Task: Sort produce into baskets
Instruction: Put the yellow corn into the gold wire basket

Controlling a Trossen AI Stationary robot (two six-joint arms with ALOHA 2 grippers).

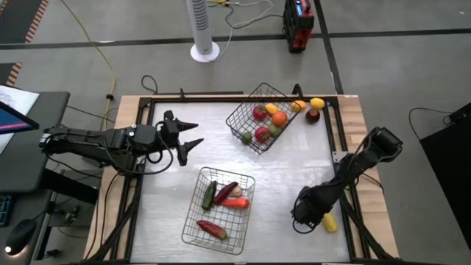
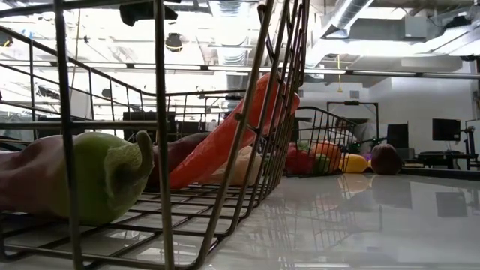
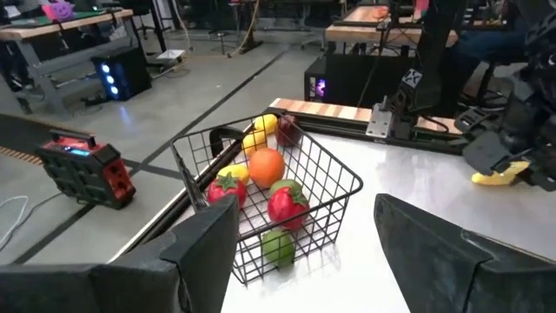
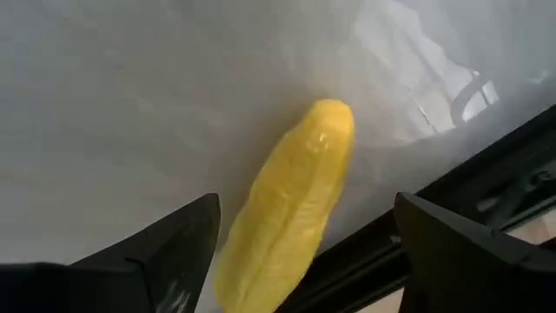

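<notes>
Produce lies in three places on the white table (image 1: 294, 165). Nearest the front edge, one wire basket (image 1: 218, 210) sits flat and holds long pieces: a red pepper (image 1: 212, 229) at its front, then a dark-green piece (image 1: 209, 193), a maroon-red piece (image 1: 225, 192) and an orange carrot (image 1: 234, 202) side by side toward its back. The low view looks through this basket's mesh at a green-stemmed piece (image 2: 105, 176) and the orange-red long ones leaning on the wire. At the front right, close to the table's edge rail, a long yellow piece (image 4: 291, 209) lies on the surface; the right gripper (image 4: 304, 252) hangs directly over it with its fingers (image 4: 165, 252) spread wide, one on each side, not closed on it. In the high view the same yellow piece (image 1: 329, 221) shows just beside the right arm's wrist. Mid-table on the left, the left gripper (image 1: 193, 135) is held above the surface, fingers apart and holding nothing, pointing toward the second basket (image 1: 257, 118). That basket stands tilted at the back of the table, holding round pieces: red (image 1: 259, 112), orange (image 1: 280, 118), another red (image 1: 263, 134), green (image 3: 278, 246). Just beyond its far corner, on the table, lie a yellow round piece (image 1: 316, 104) and a maroon one (image 1: 313, 115).
</notes>
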